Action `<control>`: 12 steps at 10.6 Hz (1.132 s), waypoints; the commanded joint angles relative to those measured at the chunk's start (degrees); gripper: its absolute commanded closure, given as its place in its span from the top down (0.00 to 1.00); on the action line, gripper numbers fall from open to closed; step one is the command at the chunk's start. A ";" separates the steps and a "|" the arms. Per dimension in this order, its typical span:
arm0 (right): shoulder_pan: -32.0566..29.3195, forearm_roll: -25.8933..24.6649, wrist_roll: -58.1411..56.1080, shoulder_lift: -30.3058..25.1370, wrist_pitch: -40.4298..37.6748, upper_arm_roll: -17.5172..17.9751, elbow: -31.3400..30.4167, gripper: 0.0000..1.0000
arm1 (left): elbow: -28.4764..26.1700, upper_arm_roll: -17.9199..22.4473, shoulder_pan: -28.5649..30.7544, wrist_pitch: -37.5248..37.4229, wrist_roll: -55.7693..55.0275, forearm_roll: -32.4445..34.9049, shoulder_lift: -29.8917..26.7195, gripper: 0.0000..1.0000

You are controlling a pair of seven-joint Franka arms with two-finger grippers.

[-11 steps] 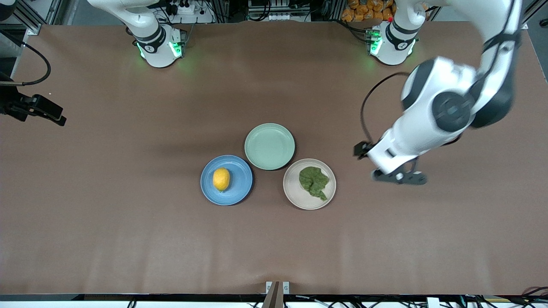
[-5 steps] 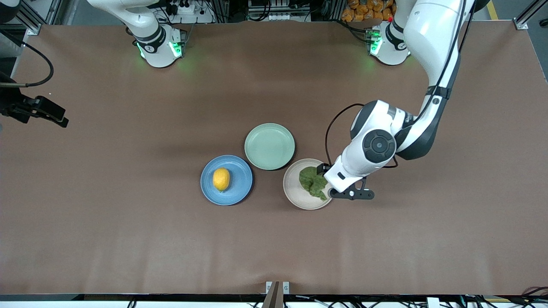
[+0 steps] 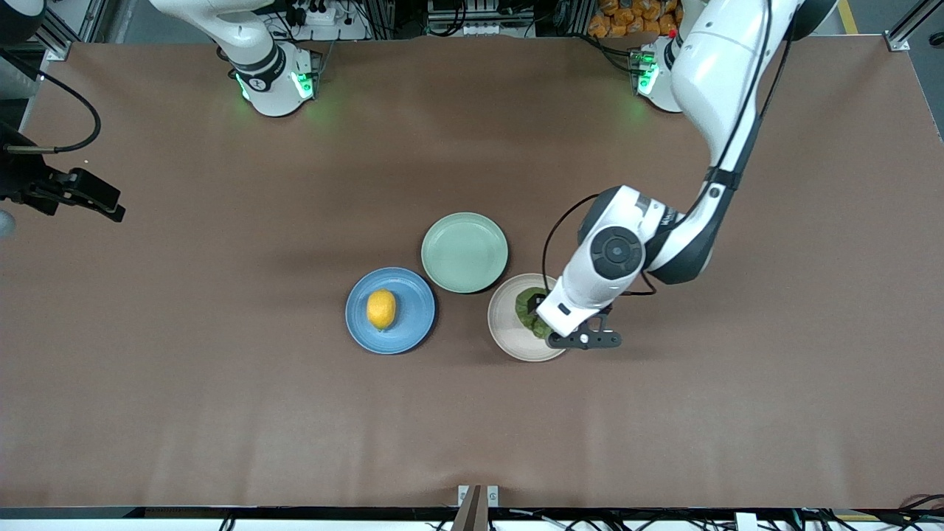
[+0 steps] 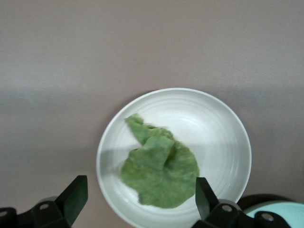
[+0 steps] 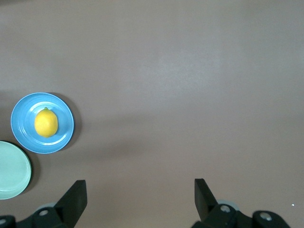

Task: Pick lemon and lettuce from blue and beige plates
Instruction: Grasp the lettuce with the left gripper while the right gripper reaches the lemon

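The lemon (image 3: 381,308) lies on the blue plate (image 3: 413,328). The lettuce (image 3: 526,305) lies on the beige plate (image 3: 509,341), partly hidden under my left hand. My left gripper (image 3: 554,318) hangs over the beige plate. In the left wrist view it (image 4: 140,191) is open and empty, its fingers on either side of the lettuce (image 4: 161,171) above the plate (image 4: 223,133). My right gripper (image 3: 88,193) is up over bare table at the right arm's end. It (image 5: 140,192) is open and empty, with the lemon (image 5: 46,122) and blue plate (image 5: 23,140) well away.
An empty mint-green plate (image 3: 464,252) sits beside both plates, farther from the front camera, nearly touching them. It also shows in the right wrist view (image 5: 12,171) and the left wrist view (image 4: 280,209). Brown table (image 3: 221,413) surrounds the plates.
My left arm has swung in from the left arm's end of the table and lowered over the beige plate and lettuce. My right gripper has shifted only slightly.
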 commanded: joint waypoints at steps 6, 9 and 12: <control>1.14 3.29 0.40 0.30 3.85 0.86 -5.89 1.00 | 1.05 1.12 -1.01 4.95 -2.21 7.25 4.10 1.00; 1.14 3.29 4.43 1.44 9.57 4.11 -9.86 1.00 | 0.88 1.83 -3.55 5.13 -2.56 8.04 5.33 1.00; 1.23 6.27 5.41 4.69 17.29 6.92 -14.24 1.00 | 0.88 1.91 -5.13 5.40 -3.79 8.04 7.26 1.00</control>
